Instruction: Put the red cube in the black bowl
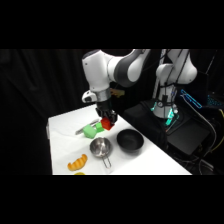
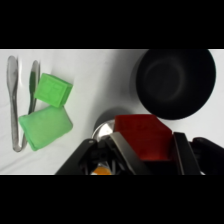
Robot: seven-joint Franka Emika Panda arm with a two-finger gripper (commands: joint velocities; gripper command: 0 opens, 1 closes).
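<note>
Bowl placement decides your next move: the black bowl [image 1: 130, 140] sits on the table [image 1: 150, 162] just beside and below the tool [image 1: 106, 121], toward the arm's base. In the wrist view it lies up and to the right of the tool [image 2: 146, 150], whose fingers are clamped on the red cube [image 2: 144, 136], held clear of the table. Mind the metal cup [image 1: 100, 148] close underneath; the green blocks [image 2: 48, 113] and tongs [image 2: 19, 97] lie the other way.
</note>
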